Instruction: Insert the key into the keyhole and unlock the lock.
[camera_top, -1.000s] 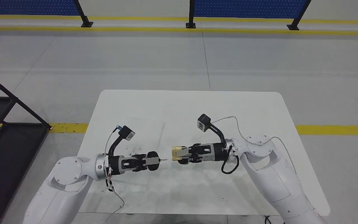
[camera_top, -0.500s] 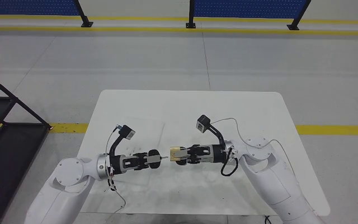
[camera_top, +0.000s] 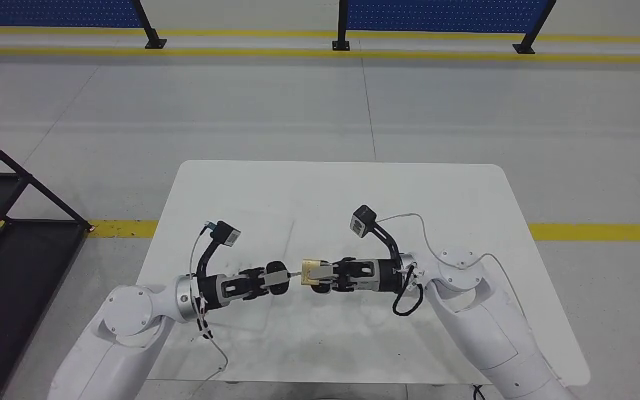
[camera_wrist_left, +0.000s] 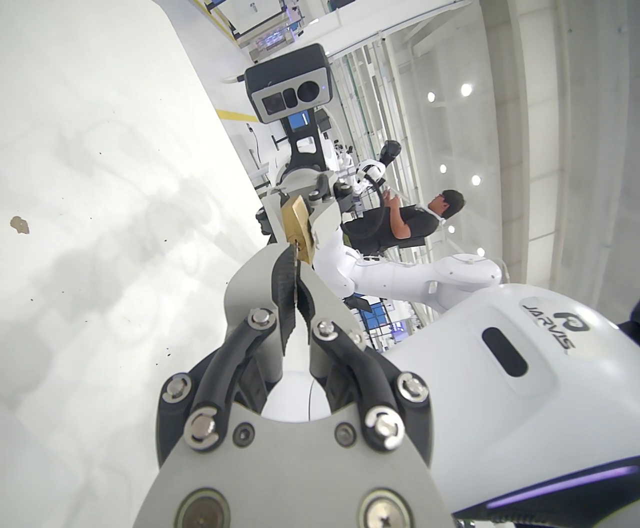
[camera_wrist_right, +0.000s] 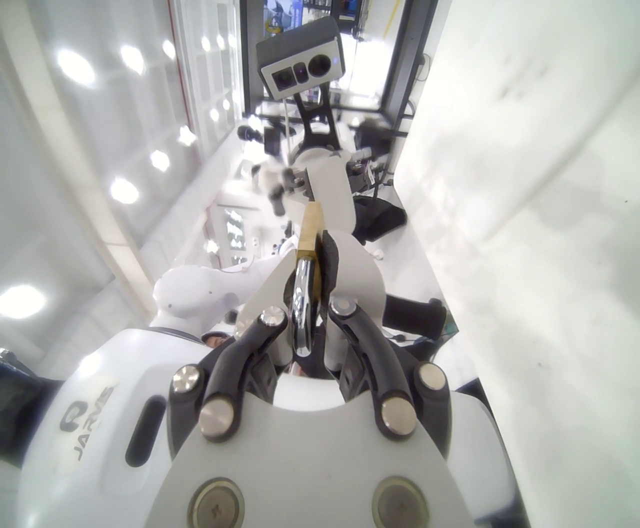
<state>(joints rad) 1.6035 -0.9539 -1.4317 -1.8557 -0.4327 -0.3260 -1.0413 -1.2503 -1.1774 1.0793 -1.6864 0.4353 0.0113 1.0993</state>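
Note:
Above the front middle of the white table (camera_top: 400, 200), the two arms point at each other. My left gripper (camera_top: 288, 277) is shut on the small silver key (camera_top: 298, 275), whose tip meets the brass padlock (camera_top: 313, 271). My right gripper (camera_top: 326, 274) is shut on that padlock. In the left wrist view, my left gripper (camera_wrist_left: 294, 272) has its black pads pressed together, with the padlock (camera_wrist_left: 298, 227) right at their tips; the key is mostly hidden. In the right wrist view, my right gripper (camera_wrist_right: 312, 260) clamps the silver shackle (camera_wrist_right: 302, 295), and the brass body (camera_wrist_right: 312, 225) sticks out toward the other arm.
A black frame (camera_top: 25, 200) stands on the floor left of the table. A small brown speck (camera_wrist_left: 19, 225) lies on the tabletop. Both grippers hover above the surface, with bare table on every side.
My left gripper has moved right and slightly back with the key, and the right gripper has edged left with the padlock. The gap between key tip and lock has closed.

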